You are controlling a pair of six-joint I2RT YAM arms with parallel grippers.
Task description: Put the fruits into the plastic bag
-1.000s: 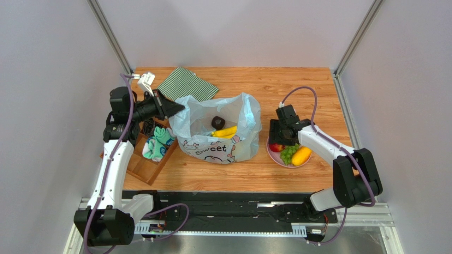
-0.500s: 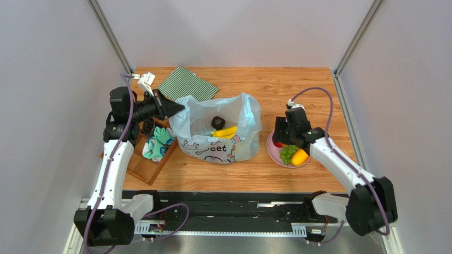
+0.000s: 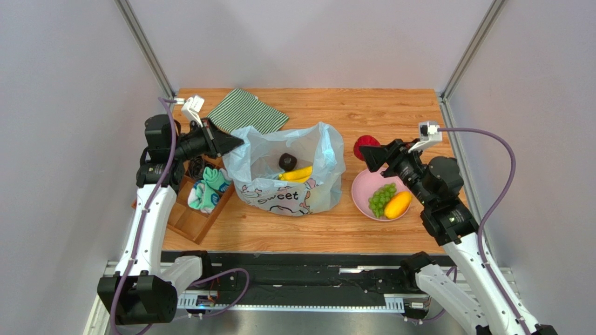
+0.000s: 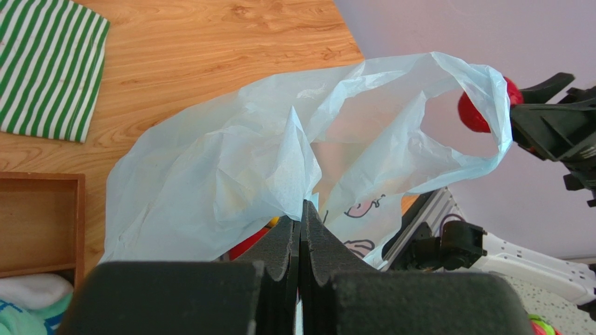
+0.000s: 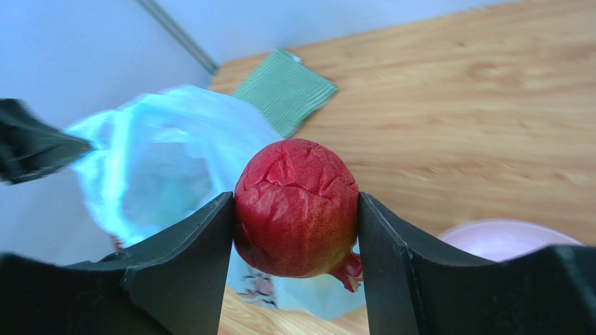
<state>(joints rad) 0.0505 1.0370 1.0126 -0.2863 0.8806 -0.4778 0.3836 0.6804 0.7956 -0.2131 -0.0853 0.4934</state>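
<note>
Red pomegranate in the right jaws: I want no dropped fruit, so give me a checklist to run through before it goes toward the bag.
1. Pomegranate gripped: ok, the right jaws press it on both sides.
2. Bag mouth held open: ok, the left jaws are shut on its edge and hold it up.
3. Pomegranate above the opening: not ok, it hangs to the right of the bag.
4. Room inside: ok, a banana and an avocado lie at the bottom with space around them.
5. Height to clear the bag's right edge: cannot tell.
</note>
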